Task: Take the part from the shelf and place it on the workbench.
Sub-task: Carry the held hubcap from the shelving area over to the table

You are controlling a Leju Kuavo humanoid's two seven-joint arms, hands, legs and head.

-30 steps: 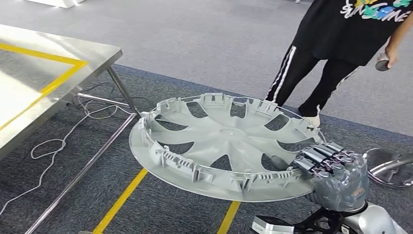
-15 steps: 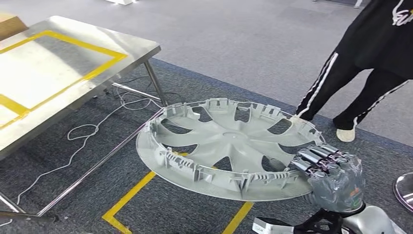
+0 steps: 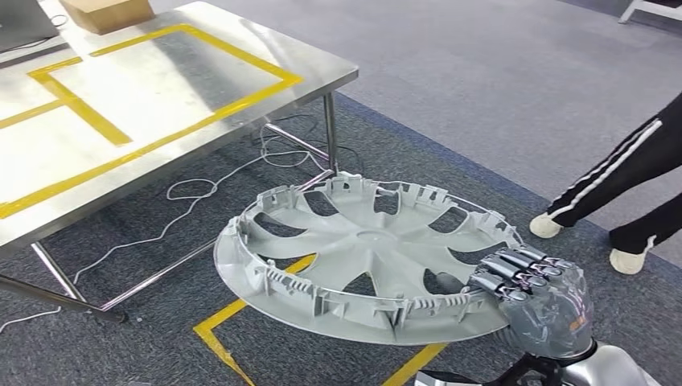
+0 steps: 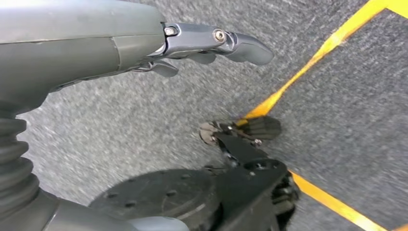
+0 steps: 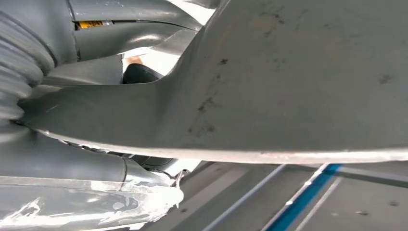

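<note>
The part is a large grey plastic wheel cover (image 3: 366, 253), held roughly level above the carpet with its ribbed inner side up. My right hand (image 3: 535, 301) grips its near right rim, fingers curled over the edge. In the right wrist view the cover's smooth underside (image 5: 298, 82) spans the picture, with my right hand (image 5: 91, 159) clamped at its rim. My left hand (image 4: 144, 43) hangs over the carpet, fingers loosely extended, holding nothing. The steel workbench (image 3: 145, 88), marked with yellow tape lines, stands at the upper left, ahead of the cover.
A cardboard box (image 3: 108, 12) sits at the workbench's far edge. White cables (image 3: 193, 193) trail on the carpet under the bench, near its steel legs (image 3: 330, 133). Yellow floor tape (image 3: 241, 310) runs below the cover. A person's legs (image 3: 627, 201) stand at the right.
The whole view has swung: the workbench now shows more fully at upper left and the person has slid to the right edge. My right hand keeps the same grip on the cover.
</note>
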